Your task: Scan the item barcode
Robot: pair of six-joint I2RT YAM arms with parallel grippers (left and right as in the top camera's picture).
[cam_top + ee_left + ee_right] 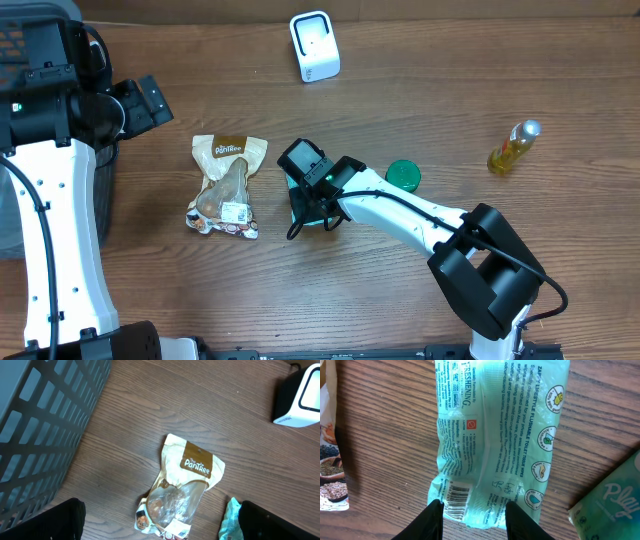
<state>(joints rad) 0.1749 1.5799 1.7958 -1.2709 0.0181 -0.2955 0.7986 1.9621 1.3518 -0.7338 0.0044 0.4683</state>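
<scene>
Wipes pack (500, 435) lies flat on the table (600, 420) beside the snack bag (226, 187). We note its long axis running straight away from the right gripper (474, 510), barcode end nearest. Those fingers are part open over that end; the left gripper (160, 527) stands wide apart.

Left gripper (160, 512) wide; right gripper (472, 510) narrower.

wipes pack (500, 435): top cut off by upper edge; in overhead view mostly hidden under right gripper (308, 212)
barcode (457, 497): digits too small to read
scanner (300, 395): cut off at right edge
left gripper fingers (280, 522): only dark bottom corners show
</scene>
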